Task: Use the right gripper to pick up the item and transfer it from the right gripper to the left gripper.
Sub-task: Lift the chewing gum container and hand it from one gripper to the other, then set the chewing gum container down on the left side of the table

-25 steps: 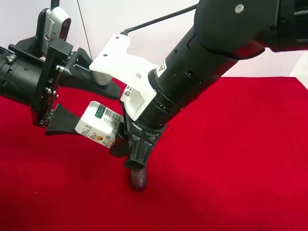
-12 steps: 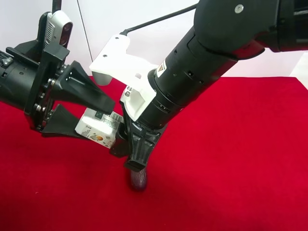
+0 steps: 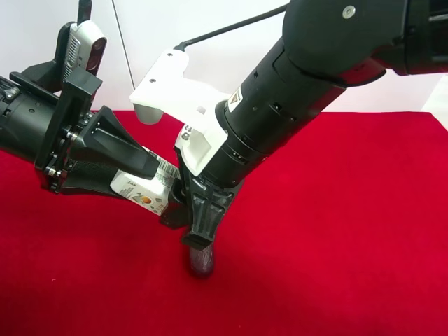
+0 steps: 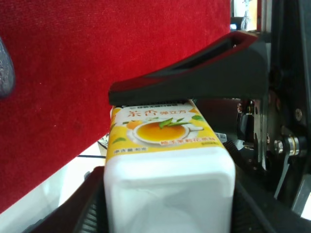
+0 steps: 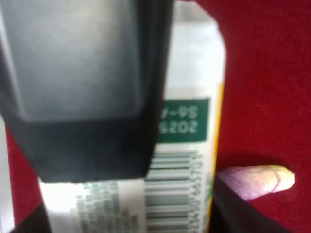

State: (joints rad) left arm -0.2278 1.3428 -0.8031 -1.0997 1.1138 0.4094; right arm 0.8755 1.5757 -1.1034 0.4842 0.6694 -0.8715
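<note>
1 carton (image 3: 140, 194) held above the red desk (image 3: 336, 245), clamped by the right tool (image 3: 185, 220) at 1 end, by the left tool (image 3: 143, 176) at the other, green label (image 5: 177, 120) shown only by right wrist view.

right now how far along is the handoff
Done: the carton is up off the cloth in the right gripper. In hand: the left gripper is clamped on it too, so both hold it. Left: the right gripper opens and backs away.
</note>
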